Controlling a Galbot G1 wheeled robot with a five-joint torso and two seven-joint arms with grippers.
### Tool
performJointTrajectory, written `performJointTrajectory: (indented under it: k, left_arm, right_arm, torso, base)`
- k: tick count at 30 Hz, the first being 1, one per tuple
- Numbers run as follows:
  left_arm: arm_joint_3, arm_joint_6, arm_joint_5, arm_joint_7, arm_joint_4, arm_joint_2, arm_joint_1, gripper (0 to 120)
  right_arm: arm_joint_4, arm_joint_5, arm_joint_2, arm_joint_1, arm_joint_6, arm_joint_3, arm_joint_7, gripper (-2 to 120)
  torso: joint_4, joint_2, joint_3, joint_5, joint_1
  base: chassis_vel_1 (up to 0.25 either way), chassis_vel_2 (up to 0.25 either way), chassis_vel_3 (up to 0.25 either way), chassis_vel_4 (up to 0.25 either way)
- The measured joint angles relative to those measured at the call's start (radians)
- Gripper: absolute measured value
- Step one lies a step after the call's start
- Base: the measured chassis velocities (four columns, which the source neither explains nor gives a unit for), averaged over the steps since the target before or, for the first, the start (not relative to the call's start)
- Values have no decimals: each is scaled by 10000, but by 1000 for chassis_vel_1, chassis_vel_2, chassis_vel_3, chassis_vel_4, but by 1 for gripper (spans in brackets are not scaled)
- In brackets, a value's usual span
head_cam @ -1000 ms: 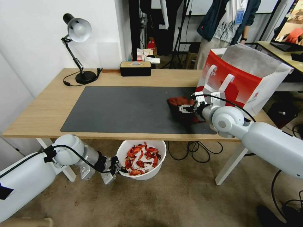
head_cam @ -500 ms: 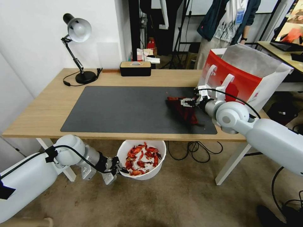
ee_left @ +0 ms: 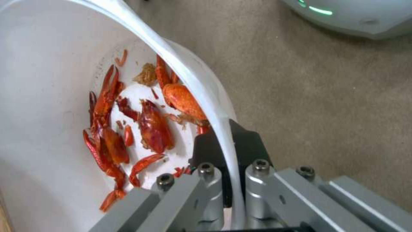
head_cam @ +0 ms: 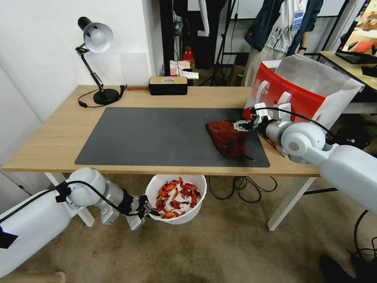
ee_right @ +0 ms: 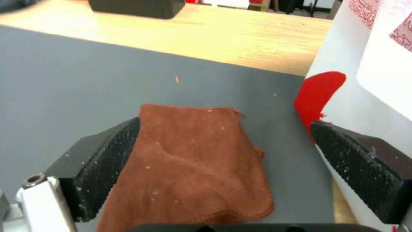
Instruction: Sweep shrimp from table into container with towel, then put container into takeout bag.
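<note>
towel (head_cam: 227,138) flat on mat beneath right gripper (head_cam: 240,125), jaws spread.

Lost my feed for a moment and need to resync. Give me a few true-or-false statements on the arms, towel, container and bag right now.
1. The left gripper is shut on the container's rim. True.
2. The container sits on the table. False: it is held below the table's front edge, above the floor.
3. The right gripper grips the towel. False: its jaws stand open, and the towel lies loose on the mat.
4. The shrimp are in the container. True.
5. The takeout bag lies flat. False: it stands upright at the table's right end.
</note>
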Motion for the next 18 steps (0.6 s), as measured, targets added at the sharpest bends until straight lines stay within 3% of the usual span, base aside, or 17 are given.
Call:
performJointTrajectory:
  k: [8, 10, 11, 14, 18]
  left_arm:
    - [-721, -24, -8, 19, -261, 314, 632, 0]
    - [-1271, -100, 65, 28, -368, 385, 1201, 0]
    - [-1271, -100, 65, 28, -368, 385, 1201, 0]
    - [-1943, -208, 277, -27, -540, 515, 2163, 0]
    - [-2296, -308, 459, -71, -668, 564, 2769, 0]
  right_arm:
    - [754, -491, -6, -1651, 1815, 1247, -755, 100]
    - [1157, -1002, 2, -2705, 2197, 1951, -1066, 100]
    - [1157, -1002, 2, -2705, 2197, 1951, -1066, 100]
    - [1673, -1545, -27, -4050, 2502, 2957, -1326, 100]
    - [2094, -1816, -47, -4887, 2756, 3737, -1502, 100]
  torso:
    - [-1, 1, -1, 0, 0]
    - [-3, 1, -1, -1, 0]
    - [-3, 1, -1, -1, 0]
    - [-4, 0, -1, 2, 0]
    - [0, 1, -2, -7, -1]
  base:
    - [0, 0, 0, 0]
    - [0, 0, 0, 0]
    - [0, 0, 0, 0]
    - [0, 0, 0, 0]
    - [0, 0, 0, 0]
